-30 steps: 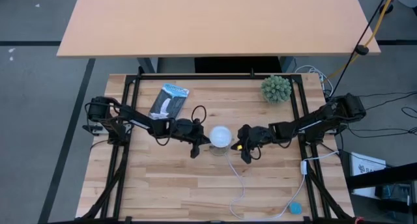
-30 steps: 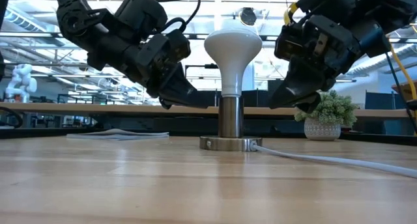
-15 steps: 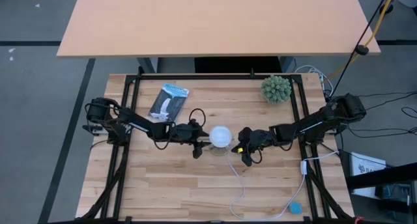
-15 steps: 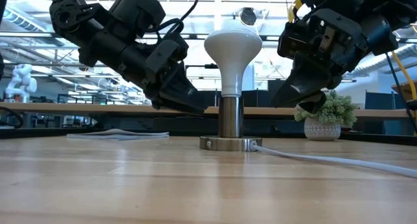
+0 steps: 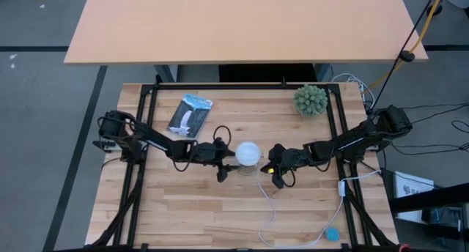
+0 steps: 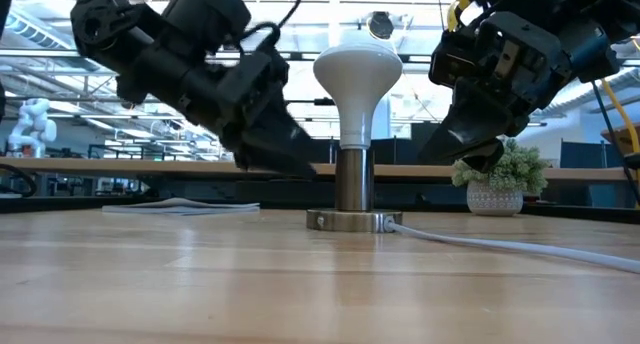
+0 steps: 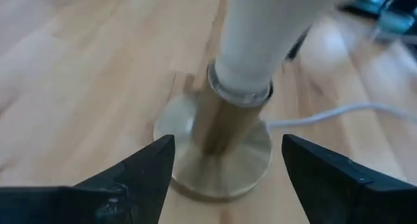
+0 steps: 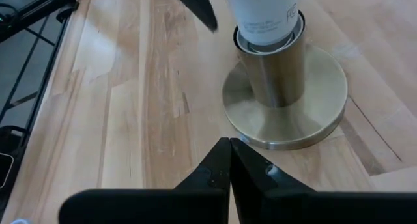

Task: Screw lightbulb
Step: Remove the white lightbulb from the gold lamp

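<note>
The white lightbulb [image 6: 357,79] stands upright with its narrow base in the brass tube of the socket [image 6: 352,189], whose round foot [image 8: 285,97] rests on the table's middle. My left gripper [image 7: 225,178] is open, low on the bulb's left. Its two fingers stand on either side of the socket's foot [image 7: 215,168], short of it and touching nothing. My right gripper [image 8: 229,160] is shut, on the bulb's right and slightly nearer, its tips pointing at the foot without reaching it. From above, both grippers [image 5: 223,164] [image 5: 278,171] flank the bulb [image 5: 248,152].
A white cord [image 5: 268,208] runs from the socket toward the near edge, then past a blue piece [image 5: 332,234] to the right rail. A spiky green plant [image 5: 311,99] stands at the far right. A blue and white packet [image 5: 189,113] lies far left. Black frame rails [image 5: 143,135] line both sides.
My left gripper has opened and has kept its height beside the socket, its arm stretching a little toward the bulb. The bulb and socket have stayed in place.
</note>
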